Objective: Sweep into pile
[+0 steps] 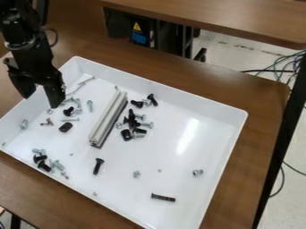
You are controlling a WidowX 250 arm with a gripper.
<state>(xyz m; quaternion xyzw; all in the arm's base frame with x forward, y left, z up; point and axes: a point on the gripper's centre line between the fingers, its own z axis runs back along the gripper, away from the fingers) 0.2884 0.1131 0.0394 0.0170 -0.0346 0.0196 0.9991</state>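
Take the brown table [179,69] first, then the white tray [185,165] set aslant on it. Find the black arm [21,27] at the upper left, and at its end the gripper [40,102], hanging over the tray's left part — open, with fingers parted and nothing held.

Reckon the next move from there to the metal bar [108,118], probably the sweeping tool. Look for it inside the tray, left of the middle: to the right of the gripper and somewhat lower in view. Read its long axis as steep and leaning, from an upper end about level with the fingertips to a lower end farther left. Best reach rightward, then close across the narrow width rather than along the length.

Then see, just right of the bar, a dense cluster of screws [133,123], nearly a pile and a fair target for gathering. Between gripper and bar, find looser fasteners [69,110], easily knocked about on the way down. Toward the lower left, note a clump of bolts [42,163]. Last come to the strays — below the bar, a black screw [98,166]; near the bottom, a dark threaded piece [163,197]; far right, a small nut [197,172].
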